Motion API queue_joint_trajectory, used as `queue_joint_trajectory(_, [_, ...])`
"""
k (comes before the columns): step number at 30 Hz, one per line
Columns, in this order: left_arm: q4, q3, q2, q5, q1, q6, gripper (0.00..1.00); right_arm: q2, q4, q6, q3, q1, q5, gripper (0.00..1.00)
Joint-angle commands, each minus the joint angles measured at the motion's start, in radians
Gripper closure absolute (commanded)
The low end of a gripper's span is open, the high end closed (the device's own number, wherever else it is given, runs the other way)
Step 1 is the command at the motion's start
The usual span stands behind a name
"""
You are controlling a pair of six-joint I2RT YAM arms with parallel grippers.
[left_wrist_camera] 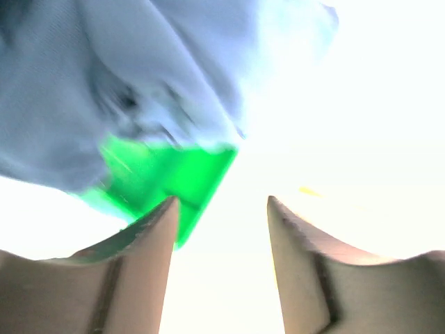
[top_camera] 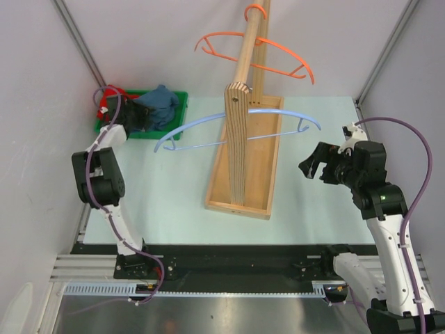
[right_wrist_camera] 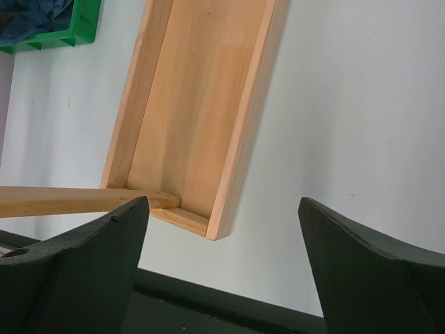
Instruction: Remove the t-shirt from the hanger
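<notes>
A: How far along does the job look?

B: Close to finished, by the look of it. The blue hanger [top_camera: 195,122] hangs bare on the wooden rack [top_camera: 240,153], and the orange hanger [top_camera: 281,50] above it carries nothing either. The t-shirt [top_camera: 158,103] lies bunched in the green bin [top_camera: 183,99] at the far left corner of the table [top_camera: 174,202].

A: And the arms?

B: The left gripper [left_wrist_camera: 221,205] sits at the bin, right by the cloth. In its wrist view the jaws stand apart with nothing between them. The blue fabric and a green corner of the bin lie just beyond the tips. The right gripper [right_wrist_camera: 222,209] hovers to the right of the rack, jaws spread wide and empty, looking down on the rack's base tray [right_wrist_camera: 195,104].

A: So what is left?

B: Judging from this, only drawing the left arm clear of the bin. The shirt is off the hanger, which is the whole task.

A: Any labels or print to read?

B: None. The shirt shows no logo, the bin and rack are plain, and the left wrist view is blurred and washed out in any case.
</notes>
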Motion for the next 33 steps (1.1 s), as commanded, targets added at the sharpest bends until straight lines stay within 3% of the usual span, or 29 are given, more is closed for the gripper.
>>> queue_joint_trajectory(1, [0.157,-0.133,-0.199,0.074,-0.016,-0.024,0.38,-0.022,0.012,0.016,-0.017,0.008,-0.006,0.06])
queue_joint_trajectory(9, [0.161,-0.381,-0.472,0.114,-0.126,0.058,0.32,-0.058,0.078,0.093,-0.111,0.010,-0.055,0.05])
queue_joint_trajectory(13, [0.143,-0.501,-0.633,0.115,-0.316,0.164,0.32,-0.065,0.140,0.137,-0.189,0.011,-0.078,0.04])
queue_joint_trajectory(18, [0.093,-0.657,-0.790,-0.023,-0.554,0.373,0.31,-0.074,0.226,0.218,-0.292,0.011,-0.130,0.01])
queue_joint_trajectory(23, [0.191,-0.958,-0.984,-0.054,-0.666,0.399,0.31,-0.104,0.422,0.329,-0.468,0.013,-0.255,0.00])
queue_joint_trajectory(28, [0.311,-1.232,-1.297,-0.060,-0.706,0.384,0.30,-0.168,0.710,0.479,-0.666,0.017,-0.325,0.00])
queue_joint_trajectory(33, [0.439,-1.464,-1.559,-0.018,-0.737,0.260,0.29,-0.295,0.971,0.585,-0.896,0.046,-0.337,0.00])
